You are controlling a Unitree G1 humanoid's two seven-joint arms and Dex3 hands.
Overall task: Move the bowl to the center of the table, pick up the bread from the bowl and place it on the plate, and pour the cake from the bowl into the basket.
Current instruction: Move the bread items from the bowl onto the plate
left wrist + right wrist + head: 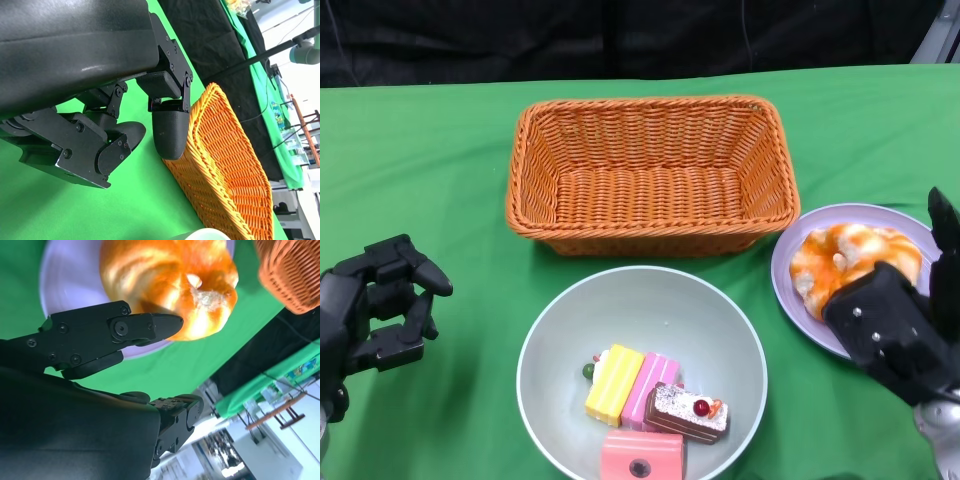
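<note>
- While the bread (853,260) lies on the plate (790,262), the right hand (900,325) is held just beside it, fingers (150,326) released, grasping nothing.
- Well apart from the bowl (545,345), the left hand (375,310) is kept with fingers (169,130) curled, empty.

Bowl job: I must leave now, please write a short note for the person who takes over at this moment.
Left hand: holds nothing, fingers curled, beside the bowl.
Right hand: over the plate, at the bread; fingers open, it grips nothing.
Done: bowl near table centre, in front of the basket; bread lies on the plate.
Left: pour the cake pieces from the bowl into the basket, which holds nothing yet.
</note>
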